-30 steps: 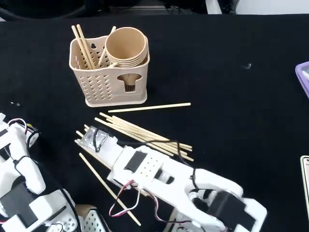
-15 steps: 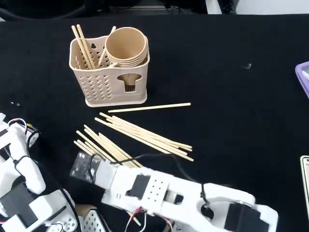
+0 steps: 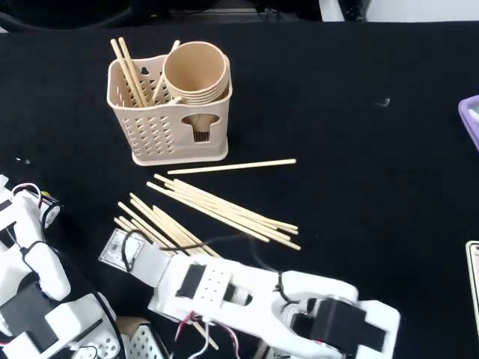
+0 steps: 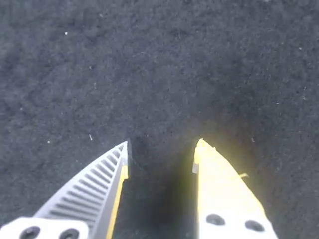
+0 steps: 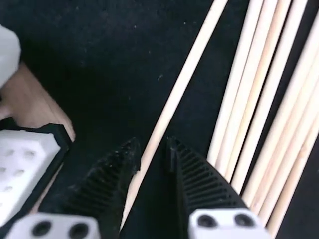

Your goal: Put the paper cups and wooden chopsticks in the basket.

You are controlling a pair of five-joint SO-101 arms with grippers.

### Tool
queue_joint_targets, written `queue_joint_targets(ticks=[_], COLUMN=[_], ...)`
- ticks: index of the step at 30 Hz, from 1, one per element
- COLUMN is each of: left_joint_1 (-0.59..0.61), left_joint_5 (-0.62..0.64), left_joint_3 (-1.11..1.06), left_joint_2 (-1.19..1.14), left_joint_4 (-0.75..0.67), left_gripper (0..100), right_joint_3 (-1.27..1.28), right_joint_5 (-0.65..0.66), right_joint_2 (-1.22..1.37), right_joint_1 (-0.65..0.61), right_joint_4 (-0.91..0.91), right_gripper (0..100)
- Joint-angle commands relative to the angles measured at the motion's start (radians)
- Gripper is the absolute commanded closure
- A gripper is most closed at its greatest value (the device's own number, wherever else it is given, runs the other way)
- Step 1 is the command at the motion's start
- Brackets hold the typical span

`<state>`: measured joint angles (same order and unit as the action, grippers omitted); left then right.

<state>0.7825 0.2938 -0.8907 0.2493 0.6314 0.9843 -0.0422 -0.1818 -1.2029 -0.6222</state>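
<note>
My right gripper (image 5: 152, 149) hangs low over the black table (image 3: 359, 172). Its fingers are narrowly parted, with one loose wooden chopstick (image 5: 184, 74) lying between the tips and more chopsticks (image 5: 269, 99) just beside it. My left gripper (image 4: 162, 149) is spread apart above bare table. Farther back, the basket (image 3: 168, 131) holds the stacked paper cups (image 3: 196, 71).

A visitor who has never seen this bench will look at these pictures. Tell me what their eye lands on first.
The beige basket at the table's far left, already holding a stack of paper cups and some upright chopsticks. Then the loose chopsticks fanned on the black table in front of it, with the right gripper low over one lying apart from the bundle.
</note>
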Motion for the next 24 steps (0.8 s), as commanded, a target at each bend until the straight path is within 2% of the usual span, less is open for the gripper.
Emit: queue_joint_targets(ticks=[1,3,7,11,15,19,24], left_joint_1=[0.01,0.01,0.01,0.01,0.01,0.01,0.01], left_joint_5=[0.011,0.011,0.011,0.011,0.011,0.011,0.011], left_joint_3=[0.062,0.062,0.062,0.062,0.064,0.064,0.061], left_joint_2=[0.005,0.005,0.005,0.005,0.005,0.005,0.005], left_joint_4=[0.006,0.006,0.006,0.006,0.006,0.006,0.006], left_gripper=[78,78,78,78,78,78,78], right_joint_3=[-0.062,-0.065,-0.064,-0.067,-0.038,0.048,0.105], right_joint_5=[-0.002,0.005,0.094,0.11,0.14,0.238,0.242], right_joint_2=[0.041,0.039,0.01,-0.088,-0.208,-0.262,-0.262], right_joint_1=[-0.009,-0.008,0.055,0.124,0.133,0.137,0.137], right_joint_4=[-0.029,-0.029,-0.041,-0.129,-0.189,-0.089,0.002], right_gripper=[92.5,99.2,98.8,98.7,98.7,98.3,96.2])
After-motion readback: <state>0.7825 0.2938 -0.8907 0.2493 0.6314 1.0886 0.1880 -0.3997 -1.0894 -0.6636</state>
